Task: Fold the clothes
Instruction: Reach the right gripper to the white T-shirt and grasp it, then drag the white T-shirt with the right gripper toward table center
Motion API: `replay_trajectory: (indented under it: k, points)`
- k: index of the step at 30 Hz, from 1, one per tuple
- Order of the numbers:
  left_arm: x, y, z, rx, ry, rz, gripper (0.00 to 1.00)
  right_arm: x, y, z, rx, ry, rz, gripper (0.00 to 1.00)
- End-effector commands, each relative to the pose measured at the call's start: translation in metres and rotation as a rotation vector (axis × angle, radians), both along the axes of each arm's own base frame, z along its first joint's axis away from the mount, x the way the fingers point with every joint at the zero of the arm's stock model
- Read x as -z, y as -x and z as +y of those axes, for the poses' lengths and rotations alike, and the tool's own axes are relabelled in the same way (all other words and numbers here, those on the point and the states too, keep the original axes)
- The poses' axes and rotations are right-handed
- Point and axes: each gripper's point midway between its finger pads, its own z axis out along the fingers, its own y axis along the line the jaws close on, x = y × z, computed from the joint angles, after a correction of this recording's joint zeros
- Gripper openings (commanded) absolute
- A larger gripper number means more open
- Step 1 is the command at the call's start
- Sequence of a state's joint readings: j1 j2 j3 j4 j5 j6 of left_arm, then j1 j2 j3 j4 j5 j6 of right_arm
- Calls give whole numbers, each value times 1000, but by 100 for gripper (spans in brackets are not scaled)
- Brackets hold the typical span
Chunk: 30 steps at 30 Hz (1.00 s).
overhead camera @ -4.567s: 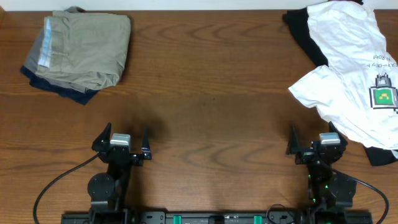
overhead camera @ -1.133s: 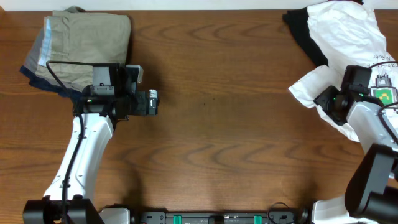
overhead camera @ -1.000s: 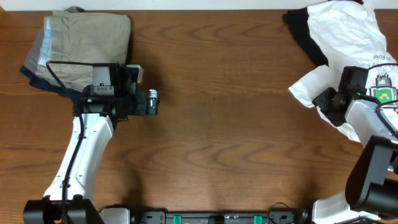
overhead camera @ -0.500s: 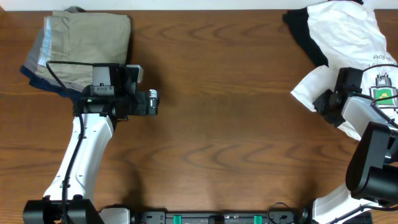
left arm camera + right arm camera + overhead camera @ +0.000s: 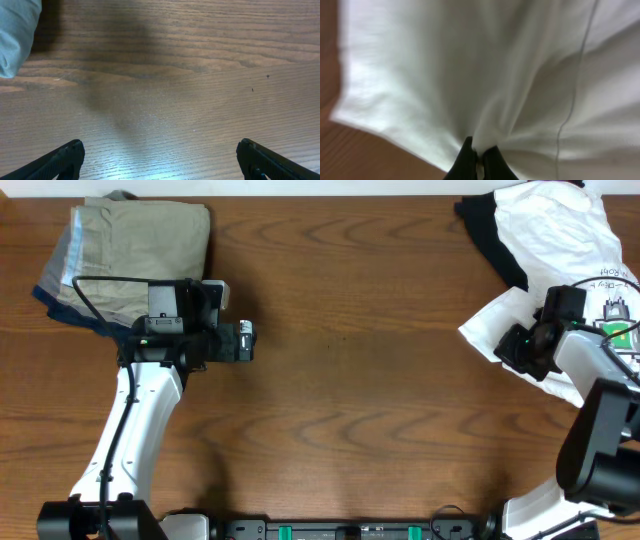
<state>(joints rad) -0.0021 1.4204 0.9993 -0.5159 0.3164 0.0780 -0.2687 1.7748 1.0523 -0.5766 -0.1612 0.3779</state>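
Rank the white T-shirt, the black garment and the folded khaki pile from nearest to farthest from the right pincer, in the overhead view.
1. The white T-shirt, pinched in the right pincer.
2. The black garment, under the shirt, far right.
3. The folded khaki pile, far-left corner.

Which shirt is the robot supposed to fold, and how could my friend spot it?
Look at the far right corner of the wooden table, where clothes lie in a crumpled heap. The white T-shirt lies on top of a black garment. It is the only white thing there, and it has a little green-and-black square picture on its front.
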Motion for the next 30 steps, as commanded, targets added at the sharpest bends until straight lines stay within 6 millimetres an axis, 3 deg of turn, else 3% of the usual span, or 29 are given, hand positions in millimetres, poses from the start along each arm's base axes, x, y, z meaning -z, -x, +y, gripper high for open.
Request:
replay_trajectory:
  k: [1,6,11,14,20,24,27,30]
  points:
    - [-7,-5,-4,8,17,-19,98,-85,-34,26,-191,-55,-242,1]
    - [-13,-9,-4,-14,31,-40,98,-181,-42,65,-354,4,-422,1]
    - [-33,-11,-4,-19,36,-106,98,-242,-43,107,-465,61,-560,1]
    - [-56,-8,-4,-18,36,-175,98,-260,-44,140,-541,51,-615,1]
    - [-111,6,1,-29,33,-344,98,-265,-41,217,-675,-21,-669,1]
    - [-139,17,11,-56,28,-429,98,-255,-40,266,-751,-51,-676,1]
    - [-150,24,20,-84,21,-460,98,-239,-43,304,-804,-85,-674,1]
    - [-147,26,28,-110,15,-448,98,-222,-50,336,-836,-115,-679,1]
